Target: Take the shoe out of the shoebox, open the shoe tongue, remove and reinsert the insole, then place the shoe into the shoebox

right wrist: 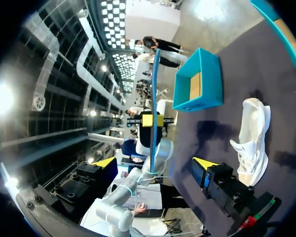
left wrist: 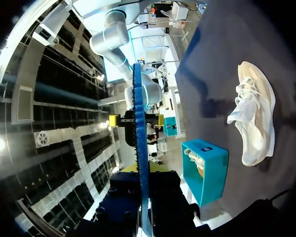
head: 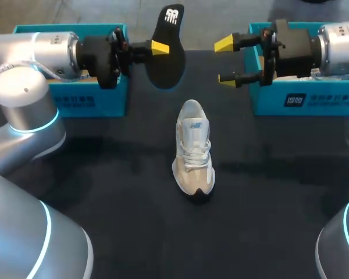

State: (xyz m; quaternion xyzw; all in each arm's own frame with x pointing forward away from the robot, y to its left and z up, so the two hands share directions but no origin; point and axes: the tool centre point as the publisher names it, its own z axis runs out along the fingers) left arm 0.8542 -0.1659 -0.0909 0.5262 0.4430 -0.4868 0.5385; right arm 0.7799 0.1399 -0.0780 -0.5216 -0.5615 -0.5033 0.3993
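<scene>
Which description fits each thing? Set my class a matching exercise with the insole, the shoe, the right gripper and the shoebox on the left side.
Things:
1. insole
2. white shoe
3. right gripper
4. left shoebox

Descriptions:
A. open, holding nothing
B. teal
C. standing on the black table, touched by neither gripper
D. held off the table in the left gripper

Pairs: 1-D, 2-C, 3-A, 4-B

Even overhead light; soft shadow beside shoe (head: pixel 193 148); glare spots in wrist views.
</scene>
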